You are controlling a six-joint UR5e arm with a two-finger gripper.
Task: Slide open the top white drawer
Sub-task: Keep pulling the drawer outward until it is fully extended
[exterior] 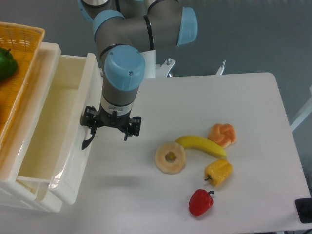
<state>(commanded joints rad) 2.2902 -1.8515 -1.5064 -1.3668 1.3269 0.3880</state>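
The top white drawer (84,163) stands pulled out to the right from the cabinet at the left, its deep cream bin open and bare inside. Its curved black handle (87,140) shows on the front wall. My gripper (111,127) points straight down at that front wall, right over the handle. The blue-capped wrist hides the fingertips, and the jaws are open around the handle, whose lower end sticks out to the left of them.
An orange wicker basket (19,53) with a green pepper (5,62) sits on the cabinet top. On the table to the right lie a pineapple ring (170,157), a banana (201,145), a bun (222,134), a yellow pepper (219,171) and a red pepper (201,202).
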